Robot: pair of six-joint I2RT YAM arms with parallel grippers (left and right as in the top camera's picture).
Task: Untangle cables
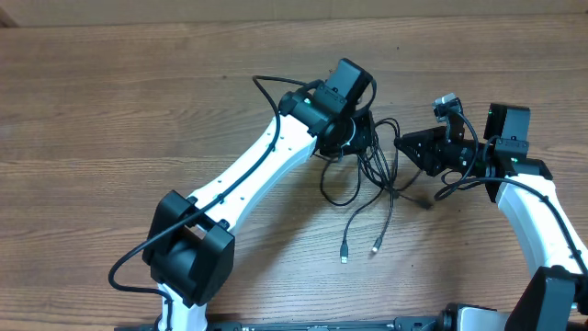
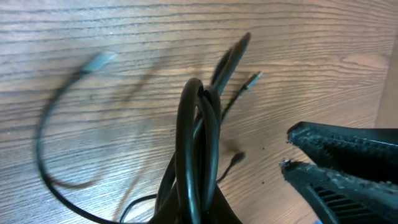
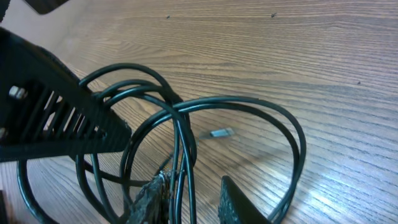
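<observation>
Cables (image 2: 199,143) clenched in left pincer (image 1: 352,142), tails pointing toward robot, right pincer (image 3: 189,193) released, jaws apart

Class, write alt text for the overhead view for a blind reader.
The white-and-black left robot arm and right arm meet at a tangle of thin black cables held up by the left gripper above a brown wooden table; two plug ends trail free.

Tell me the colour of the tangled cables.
Black cables, with small silver plugs on the loose ends; the overhead view shows it best.
</observation>
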